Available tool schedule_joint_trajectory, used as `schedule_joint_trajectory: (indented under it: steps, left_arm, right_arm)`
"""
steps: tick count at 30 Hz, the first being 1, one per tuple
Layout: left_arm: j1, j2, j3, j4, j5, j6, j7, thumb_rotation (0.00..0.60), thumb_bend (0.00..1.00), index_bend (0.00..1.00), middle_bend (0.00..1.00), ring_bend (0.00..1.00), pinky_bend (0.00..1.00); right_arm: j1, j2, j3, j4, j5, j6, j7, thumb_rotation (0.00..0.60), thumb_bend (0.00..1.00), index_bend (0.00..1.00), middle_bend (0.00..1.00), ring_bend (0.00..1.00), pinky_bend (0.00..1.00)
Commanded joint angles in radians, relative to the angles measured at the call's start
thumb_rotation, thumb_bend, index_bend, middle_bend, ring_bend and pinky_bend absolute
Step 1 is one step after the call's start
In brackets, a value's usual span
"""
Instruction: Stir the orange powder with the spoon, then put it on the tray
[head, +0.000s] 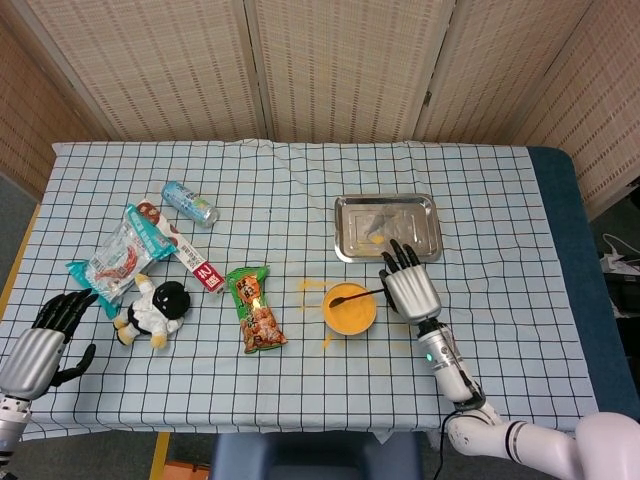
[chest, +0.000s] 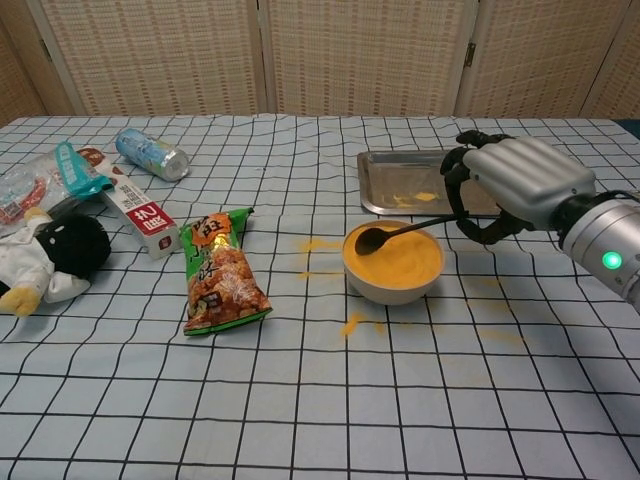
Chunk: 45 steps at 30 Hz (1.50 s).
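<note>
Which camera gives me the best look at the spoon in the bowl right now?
The chest view: the spoon shows side-on, its dark bowl at the left rim of the orange powder bowl, its handle running to the right hand. The head view shows it only as a thin dark line from above.

2 cameras, 1 scene.
Head view looks steeply down from high, taking in the whole tabletop (head: 300, 180); chest view sits low and near, facing across it. Both share the bowl (head: 349, 309) (chest: 393, 268) and tray (head: 387, 226) (chest: 400, 190).

orange powder (chest: 398, 262), black spoon (chest: 400, 232), checked tablecloth (chest: 400, 400)
</note>
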<state>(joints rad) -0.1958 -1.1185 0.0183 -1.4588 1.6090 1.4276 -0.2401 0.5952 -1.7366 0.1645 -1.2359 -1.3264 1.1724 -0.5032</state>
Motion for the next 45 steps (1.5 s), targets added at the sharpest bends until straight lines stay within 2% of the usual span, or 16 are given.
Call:
schedule_joint_trajectory:
  steps: [1,5,10,16,26,34,45]
  left_arm:
    - [0.0,0.0,0.001,-0.001,0.001,-0.001,0.002,0.6,0.49,0.0,0.0,0.0,0.06]
    - [-0.004,-0.002,0.001,0.0,-0.004,-0.012,0.003,0.6,0.49,0.0,0.0,0.0,0.06]
    - [-0.008,-0.005,-0.002,0.004,-0.009,-0.02,0.003,0.6,0.49,0.0,0.0,0.0,0.06]
    - [-0.01,-0.005,-0.004,0.006,-0.017,-0.026,0.004,0.6,0.49,0.0,0.0,0.0,0.06]
    - [-0.003,-0.005,0.0,0.001,-0.005,-0.009,0.012,0.6,0.49,0.0,0.0,0.0,0.06]
    - [0.001,-0.004,0.002,-0.005,0.001,0.0,0.02,0.6,0.49,0.0,0.0,0.0,0.06]
    - [0.0,-0.003,0.001,-0.006,-0.001,-0.003,0.018,0.6,0.49,0.0,0.0,0.0,0.06]
  right_arm:
    - [-0.013,0.023,-0.002,-0.019,-0.009,0.019,0.01,0.6,0.41,0.95,0.22,0.0,0.14]
    - [-0.011,0.036,0.018,-0.03,0.019,0.01,0.0,0.6,0.41,0.95,0.22,0.0,0.14]
    - [0.015,0.012,0.036,0.015,0.039,-0.022,0.0,0.6,0.41,0.95,0.23,0.01,0.14]
    - [0.028,-0.004,0.02,0.052,0.034,-0.049,0.003,0.6,0.41,0.95,0.23,0.02,0.14]
    - [-0.016,0.085,-0.04,-0.08,0.016,-0.049,0.007,0.6,0.41,0.95,0.23,0.02,0.14]
    - [-0.037,0.125,-0.049,-0.15,-0.006,-0.017,0.014,0.6,0.41,0.95,0.23,0.02,0.14]
    - [-0.025,0.003,0.023,0.002,-0.034,0.096,0.041,0.6,0.41,0.9,0.23,0.02,0.16]
